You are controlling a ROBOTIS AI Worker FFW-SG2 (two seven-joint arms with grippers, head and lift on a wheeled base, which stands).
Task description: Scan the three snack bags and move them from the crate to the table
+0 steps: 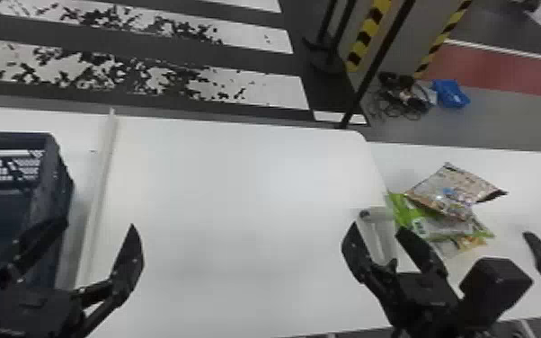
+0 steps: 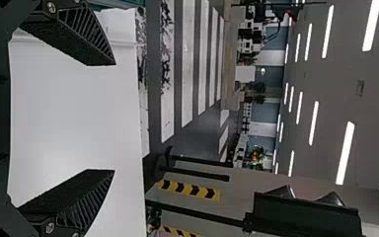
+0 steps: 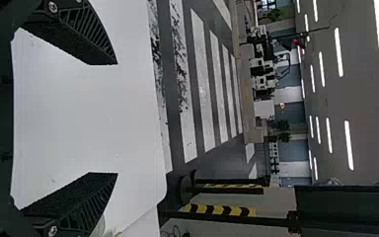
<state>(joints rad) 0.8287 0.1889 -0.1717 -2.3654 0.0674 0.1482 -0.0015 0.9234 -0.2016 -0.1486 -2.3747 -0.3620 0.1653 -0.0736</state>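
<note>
Well to the right of the crate, three snack bags lay overlapping on the counter. The left claw was spread near the crate, the right claw, also spread, farther from it.

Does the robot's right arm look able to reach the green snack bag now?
Probably yes: the right gripper is open and empty and looks near the green snack bag, though the beige bag lying over part of it may hinder the grip.

Dark floor, white stripes; yellow-black tape; lit ceiling strips.
</note>
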